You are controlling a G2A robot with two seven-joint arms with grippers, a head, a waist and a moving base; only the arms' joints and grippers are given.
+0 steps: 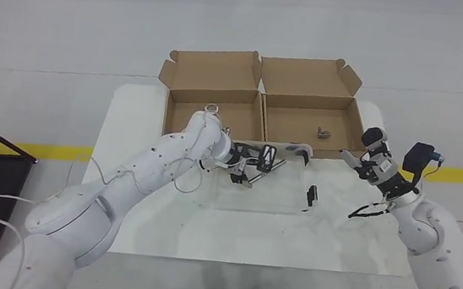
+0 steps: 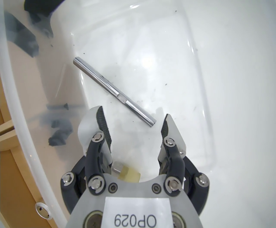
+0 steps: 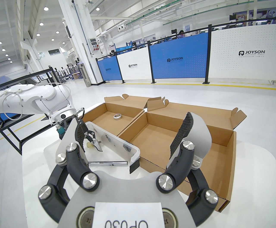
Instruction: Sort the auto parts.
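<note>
Left gripper (image 2: 134,127) up close, fingers (image 2: 103,123) spread wide, nothing between them. Hangs over the floor of a clear plastic tray (image 2: 140,54), fingertips just short of a metal rod (image 2: 114,92). Rod flat on the tray floor, slantwise to the gripper, near end close to the gap between the fingertips, touching neither. Tray wall curved along one side, brown box (image 2: 13,164) just beyond it. Dark shapes (image 2: 59,131) behind that wall, too blurred to make out.

From above: left gripper (image 1: 254,160) over the left half of the tray (image 1: 276,202). Tray on a white table (image 1: 131,134), just in front of two open cardboard boxes set side by side. Left box (image 1: 234,115) with a metal ring (image 1: 211,107) on its floor; right box (image 1: 293,121) with one small part (image 1: 323,133) on its floor. Small black part (image 1: 312,195) toward the tray's right end, well apart from the left gripper.

Right gripper (image 3: 132,133) likewise empty, fingers (image 3: 189,129) parted. Held above the table off the tray's right end (image 1: 357,164), near the front corner of the right box (image 3: 155,138), facing the left arm. Beyond its fingers: rod (image 3: 107,163) on the tray floor, black part (image 3: 134,167) at the tray's near corner, ring (image 3: 117,116) in the left box (image 3: 103,123), left gripper (image 3: 93,141) over the tray (image 3: 116,140).
</note>
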